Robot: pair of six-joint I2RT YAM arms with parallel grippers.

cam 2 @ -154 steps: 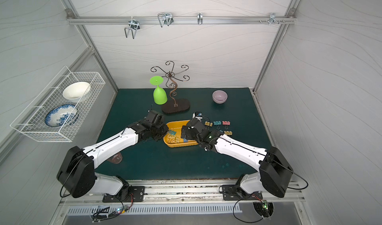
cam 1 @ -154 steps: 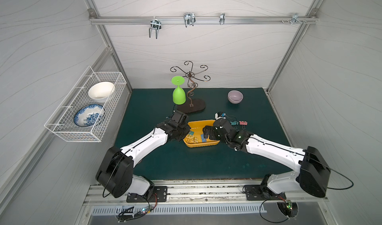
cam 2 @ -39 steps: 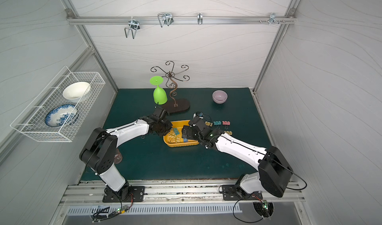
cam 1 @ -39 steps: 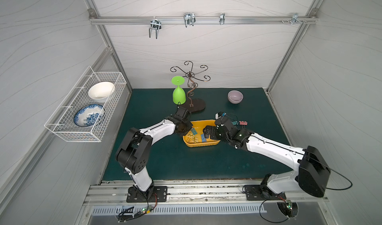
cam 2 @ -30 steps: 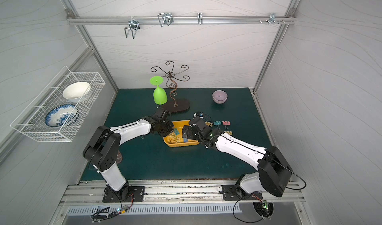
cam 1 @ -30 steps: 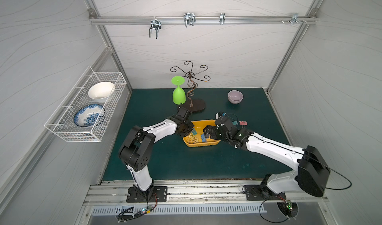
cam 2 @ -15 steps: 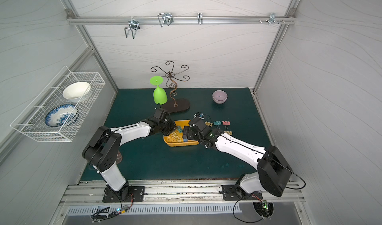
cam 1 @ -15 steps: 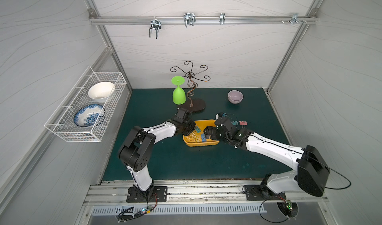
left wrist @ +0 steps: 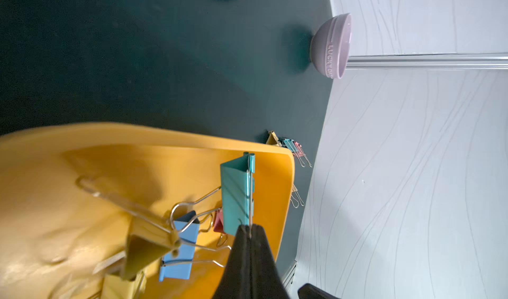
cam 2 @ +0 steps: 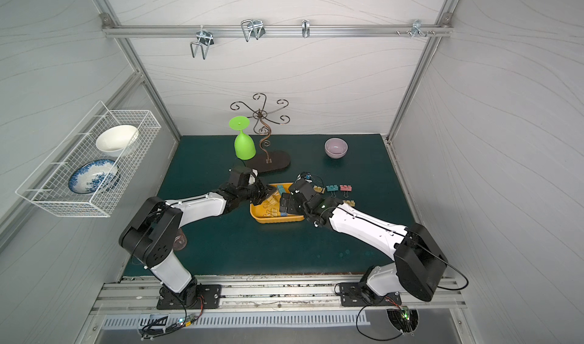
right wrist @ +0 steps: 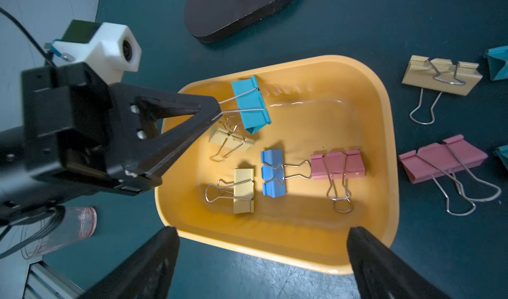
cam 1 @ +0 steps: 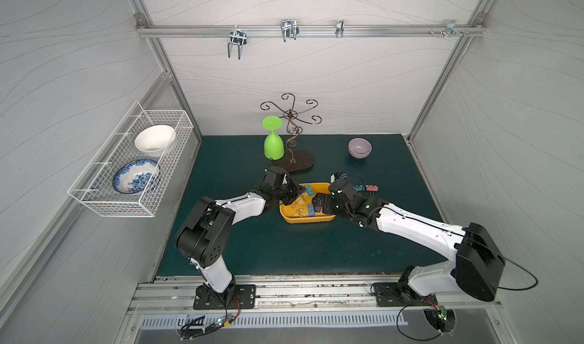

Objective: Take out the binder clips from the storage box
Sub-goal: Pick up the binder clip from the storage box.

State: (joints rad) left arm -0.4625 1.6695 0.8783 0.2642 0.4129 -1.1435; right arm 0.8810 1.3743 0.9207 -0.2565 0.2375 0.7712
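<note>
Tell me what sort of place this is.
Probably a robot test booth: left arm and right arm bolted to a rail, white walls on a metal frame, props like a wire basket.

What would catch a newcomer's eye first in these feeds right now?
The left gripper stands out first, shut on the wire handles of a teal binder clip over the far side of the yellow storage box. Next comes the right gripper, wide open at the box's right side. Four more clips lie inside, while a pink clip and a yellow clip are already out on the mat.
</note>
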